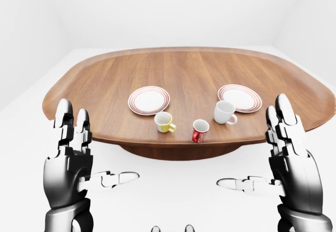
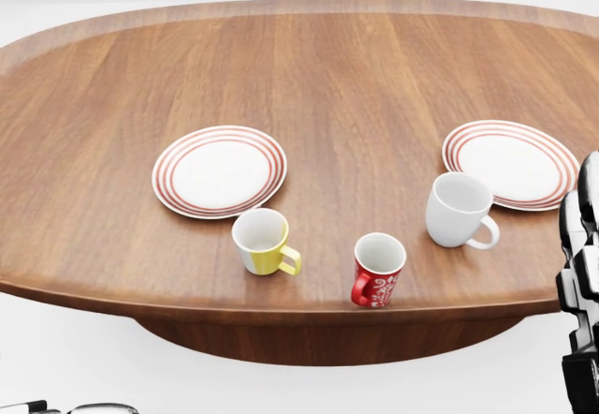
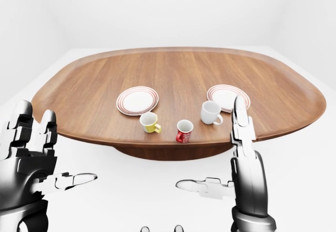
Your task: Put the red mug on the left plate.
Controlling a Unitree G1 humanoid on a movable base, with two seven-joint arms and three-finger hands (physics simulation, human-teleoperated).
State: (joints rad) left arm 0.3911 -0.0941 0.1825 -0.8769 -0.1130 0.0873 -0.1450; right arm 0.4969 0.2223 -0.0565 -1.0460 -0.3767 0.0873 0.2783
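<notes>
The red mug (image 2: 378, 270) stands upright near the bottom edge of the wooden table (image 2: 337, 77), its handle to the left. The left plate (image 2: 219, 170), white with red rings, lies up and to the left of it. My left hand (image 1: 71, 153) is raised at the lower left, open and empty, short of the table. My right hand (image 1: 289, 153) is raised at the lower right, open and empty; its fingers (image 2: 582, 245) show at the head view's right edge.
A yellow mug (image 2: 263, 242) stands between the red mug and the left plate. A white mug (image 2: 458, 210) stands right of the red mug, next to a second ringed plate (image 2: 510, 162). White floor surrounds the table.
</notes>
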